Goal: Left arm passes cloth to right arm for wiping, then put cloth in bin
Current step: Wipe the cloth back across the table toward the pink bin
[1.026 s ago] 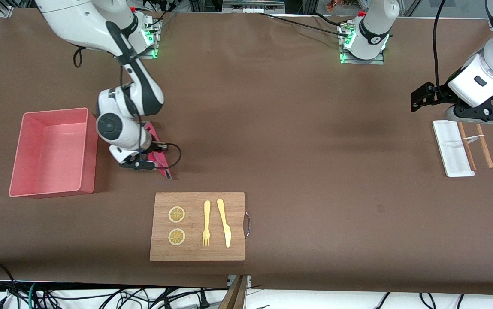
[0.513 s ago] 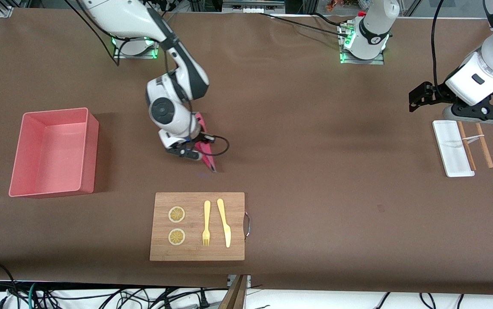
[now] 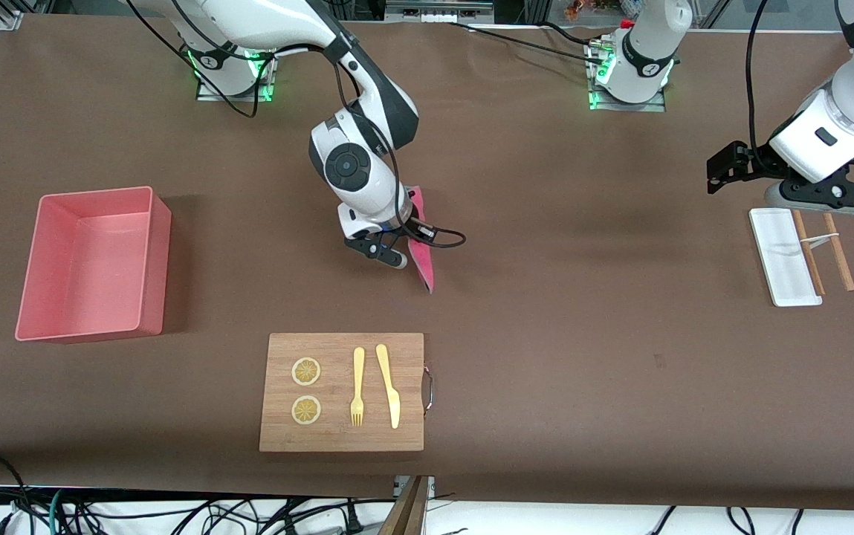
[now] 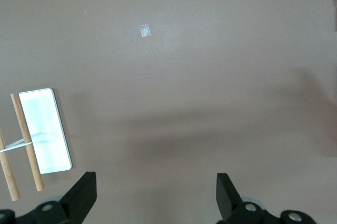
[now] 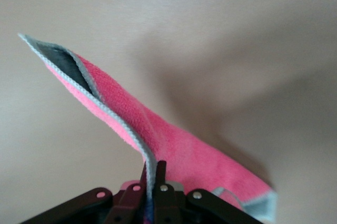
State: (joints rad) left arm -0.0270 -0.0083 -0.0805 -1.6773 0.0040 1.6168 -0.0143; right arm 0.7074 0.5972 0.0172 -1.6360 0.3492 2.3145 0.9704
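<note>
Your right gripper (image 3: 397, 249) has its jaws clenched on the cloth (image 3: 421, 253), over bare tabletop (image 3: 545, 312) about mid-table, farther from the front camera than the cutting board (image 3: 342, 392). In the right wrist view the cloth (image 5: 158, 139) is pinched edge-on at the jaws, a folded magenta strip with pale grey hem, trailing away with its free corner lifted. From the front it hangs as a narrow strip below the wrist, with the lower tip at or near the tabletop; can't tell if it touches. The bin (image 3: 92, 264) sits toward the right arm's end of the table, well apart from the cloth, with nothing visible inside. Your left gripper (image 3: 724, 169) is up in the air at the left arm's end, over the tabletop near the white tray (image 3: 783, 256), and that arm waits. Its jaws are released; in the left wrist view both fingertips (image 4: 84, 195) stand wide apart with nothing between them, and the tray (image 4: 45, 132) and two wooden sticks (image 4: 26, 142) lie on the tabletop below. On the cutting board: two lemon slices (image 3: 306, 371), a fork (image 3: 357, 386) and a knife (image 3: 389, 385), side by side.
</note>
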